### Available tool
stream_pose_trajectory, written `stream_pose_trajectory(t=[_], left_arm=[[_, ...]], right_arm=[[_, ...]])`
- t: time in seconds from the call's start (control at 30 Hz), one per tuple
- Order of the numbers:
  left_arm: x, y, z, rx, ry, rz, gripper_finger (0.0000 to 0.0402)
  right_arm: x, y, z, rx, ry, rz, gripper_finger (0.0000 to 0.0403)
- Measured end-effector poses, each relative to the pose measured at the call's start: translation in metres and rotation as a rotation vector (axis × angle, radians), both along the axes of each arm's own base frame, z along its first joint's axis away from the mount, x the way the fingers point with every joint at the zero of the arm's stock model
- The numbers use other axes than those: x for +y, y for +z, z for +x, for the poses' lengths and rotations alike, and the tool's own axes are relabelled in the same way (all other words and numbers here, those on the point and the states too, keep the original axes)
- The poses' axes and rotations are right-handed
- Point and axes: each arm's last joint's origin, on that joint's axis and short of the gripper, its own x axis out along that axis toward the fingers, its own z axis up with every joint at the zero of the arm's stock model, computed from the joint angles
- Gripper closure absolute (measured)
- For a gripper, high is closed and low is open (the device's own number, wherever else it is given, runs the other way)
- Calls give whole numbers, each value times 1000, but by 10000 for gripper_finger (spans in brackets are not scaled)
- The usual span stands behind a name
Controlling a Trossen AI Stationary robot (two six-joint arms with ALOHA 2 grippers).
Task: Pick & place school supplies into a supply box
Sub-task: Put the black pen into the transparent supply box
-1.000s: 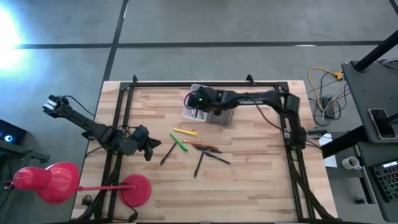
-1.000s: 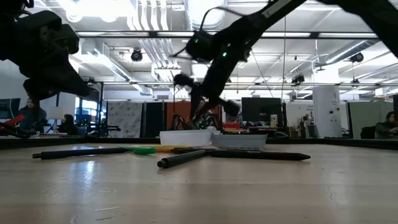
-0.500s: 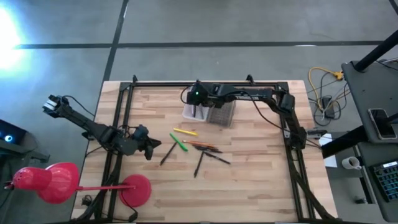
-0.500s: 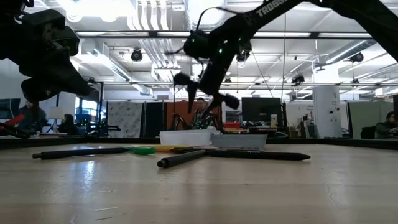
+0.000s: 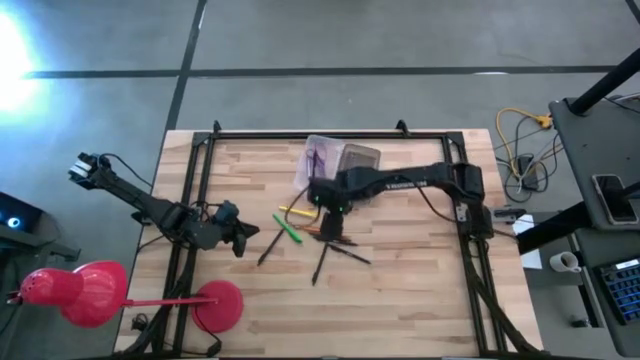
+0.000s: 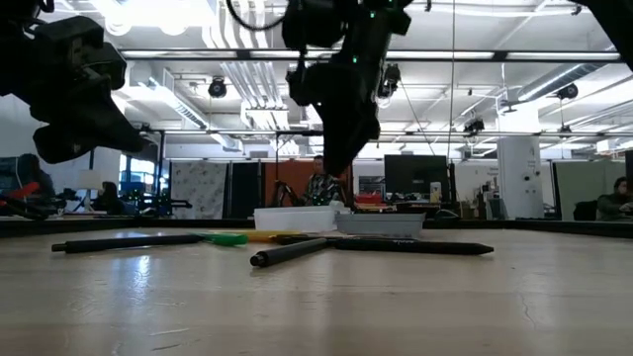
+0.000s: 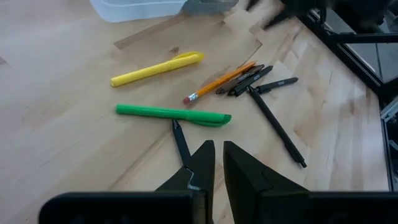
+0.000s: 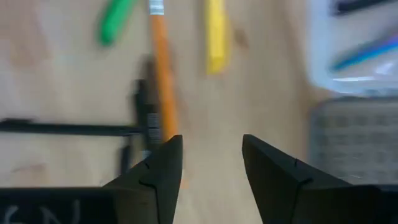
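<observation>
We see even, soft daylight-like light from above on the wooden surface (image 5: 400, 290), with only faint shadows under the arms. A hard white glare burns out the floor (image 5: 15, 50) at the high view's left edge. In the low view the bright ceiling lights (image 6: 198, 12) backlight both arms into black silhouettes, and the near surface is out of focus. The right wrist view is smeared with blur: the orange pencil (image 8: 163, 81) and yellow marker (image 8: 216, 34) have soft edges. The left wrist view is sharp.
</observation>
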Motion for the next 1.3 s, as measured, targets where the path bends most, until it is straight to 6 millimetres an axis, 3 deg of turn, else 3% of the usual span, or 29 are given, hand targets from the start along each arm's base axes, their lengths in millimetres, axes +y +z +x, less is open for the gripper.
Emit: stream_pose_trajectory(t=[0.13,0.33,0.53,0.67,0.77,1.03,1.3], left_arm=[[-1,-1,1,8,-45,-42,384],[2,4,5,23,-156,41,378],[15,14,13,38,-142,170,310],[23,12,19,73,-161,121,263],[24,3,25,140,-209,65,250],[16,-5,62,416,-130,-42,263],[7,-4,105,606,-152,-50,265]], right_arm=[[22,1,3,-29,-1,10,253],[28,2,-1,-1,-28,7,250],[34,14,-13,39,-73,17,252],[42,28,-25,60,-137,1,249],[45,33,-36,96,-228,-49,244],[56,28,-58,168,-456,-49,243],[81,23,-67,211,-489,-58,241]])
